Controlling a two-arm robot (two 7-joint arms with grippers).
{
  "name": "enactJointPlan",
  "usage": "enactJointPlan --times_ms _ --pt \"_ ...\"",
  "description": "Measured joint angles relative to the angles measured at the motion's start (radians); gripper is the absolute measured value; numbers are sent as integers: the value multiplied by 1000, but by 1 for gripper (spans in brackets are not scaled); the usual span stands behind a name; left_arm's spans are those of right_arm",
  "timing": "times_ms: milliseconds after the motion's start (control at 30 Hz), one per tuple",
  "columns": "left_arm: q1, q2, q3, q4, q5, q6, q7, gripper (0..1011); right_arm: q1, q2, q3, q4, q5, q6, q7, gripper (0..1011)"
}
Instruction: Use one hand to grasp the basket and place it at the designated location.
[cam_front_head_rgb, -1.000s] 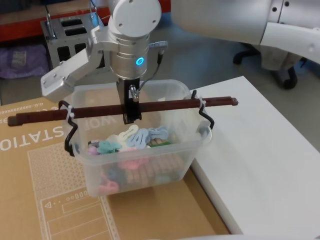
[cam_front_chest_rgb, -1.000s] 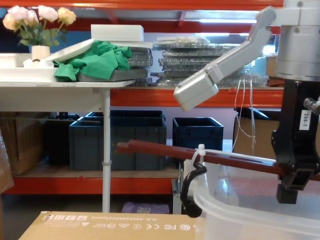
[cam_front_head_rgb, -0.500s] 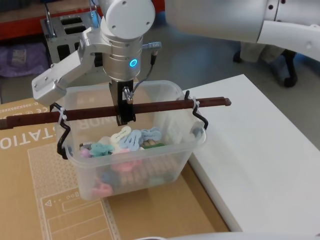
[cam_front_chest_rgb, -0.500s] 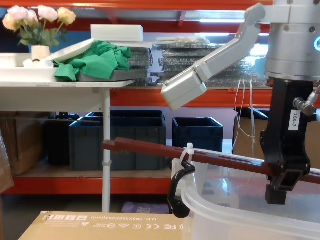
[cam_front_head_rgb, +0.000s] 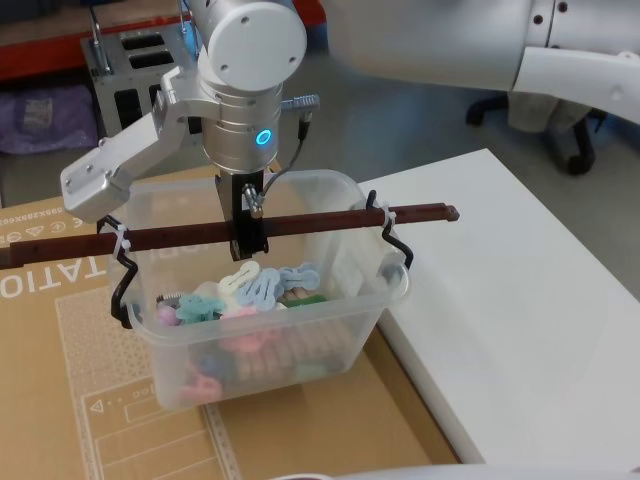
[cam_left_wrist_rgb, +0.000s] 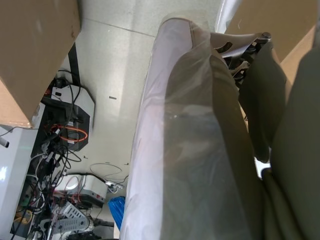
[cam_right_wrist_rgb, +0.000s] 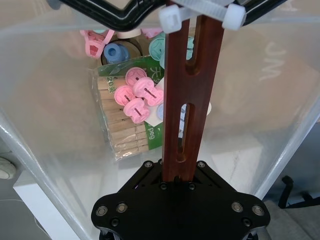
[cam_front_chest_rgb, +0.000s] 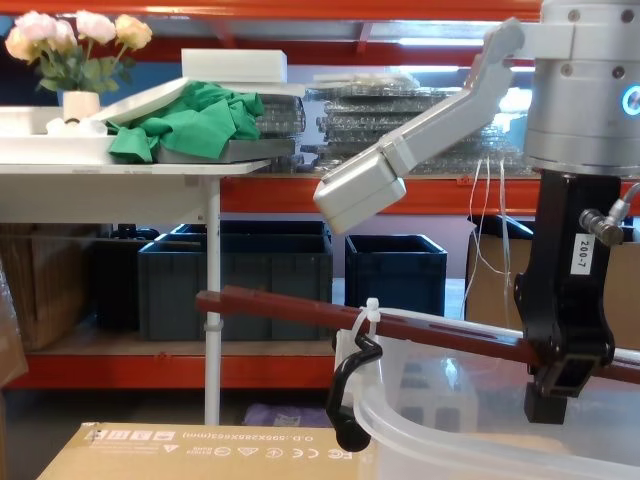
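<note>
Your right gripper holds the basket by its handle.
Its jaws are clamped on that handle, with the basket over the box.

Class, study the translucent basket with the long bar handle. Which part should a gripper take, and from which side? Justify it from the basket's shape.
Grip the bar handle near its middle, coming straight down from above and straddling the flat bar. It spans the basket and is tied at both ends, so the centre likely balances the load. The right gripper is clamped there.
</note>
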Motion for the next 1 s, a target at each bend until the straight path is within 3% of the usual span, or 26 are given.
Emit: enactJointPlan --times_ms 567,800,1000 --pt "0 0 0 0 0 0 0 0 2 -11 -19 -6 -10 19 -18 1" --pt "0 0 0 0 0 0 0 0 -42 -50 -36 31 -29 34 -47 1" --pt "0 0 0 0 0 0 0 0 -55 -60 -37 47 -34 35 -54 1"
